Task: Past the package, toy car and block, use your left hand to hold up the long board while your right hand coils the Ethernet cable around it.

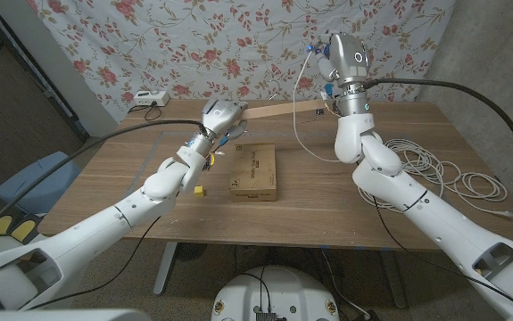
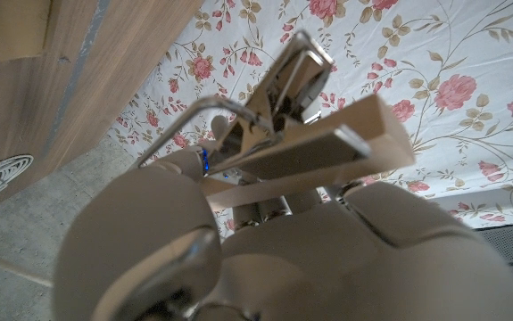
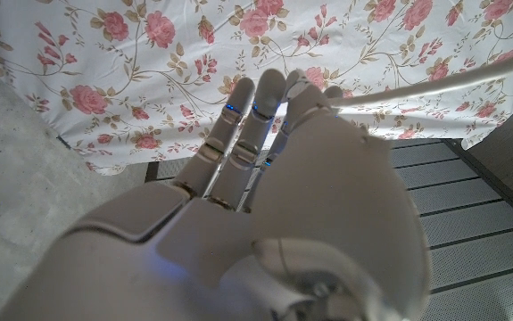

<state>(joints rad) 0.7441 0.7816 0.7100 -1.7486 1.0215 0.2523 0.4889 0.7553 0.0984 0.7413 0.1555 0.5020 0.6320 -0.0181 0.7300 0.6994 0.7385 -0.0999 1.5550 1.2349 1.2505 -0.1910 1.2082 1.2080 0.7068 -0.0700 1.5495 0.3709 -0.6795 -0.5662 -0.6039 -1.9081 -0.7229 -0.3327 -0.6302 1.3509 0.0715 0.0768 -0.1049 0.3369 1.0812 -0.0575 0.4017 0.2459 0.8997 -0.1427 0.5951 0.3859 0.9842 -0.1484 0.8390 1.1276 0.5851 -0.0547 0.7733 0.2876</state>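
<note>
My left hand (image 1: 219, 119) grips one end of the long wooden board (image 1: 281, 110) and holds it above the table's far side, pointing toward my right arm. In the left wrist view the board (image 2: 327, 150) runs out past that hand (image 2: 238, 250). My right hand (image 1: 340, 55) is raised high over the board's far end. The white Ethernet cable (image 1: 299, 125) hangs from it and trails to a loose coil (image 1: 434, 165) on the table. In the right wrist view the cable (image 3: 443, 87) meets the fingertips (image 3: 314, 94). A cardboard package (image 1: 254, 171) and a yellow block (image 1: 200, 190) lie nearer.
A small yellow thing (image 1: 211, 159), perhaps the toy car, sits half hidden beside my left forearm. A white device (image 1: 149, 98) rests at the table's far left corner. A floral curtain (image 1: 238, 45) hangs behind. A blue chair (image 1: 24, 183) stands left of the table (image 1: 113, 169).
</note>
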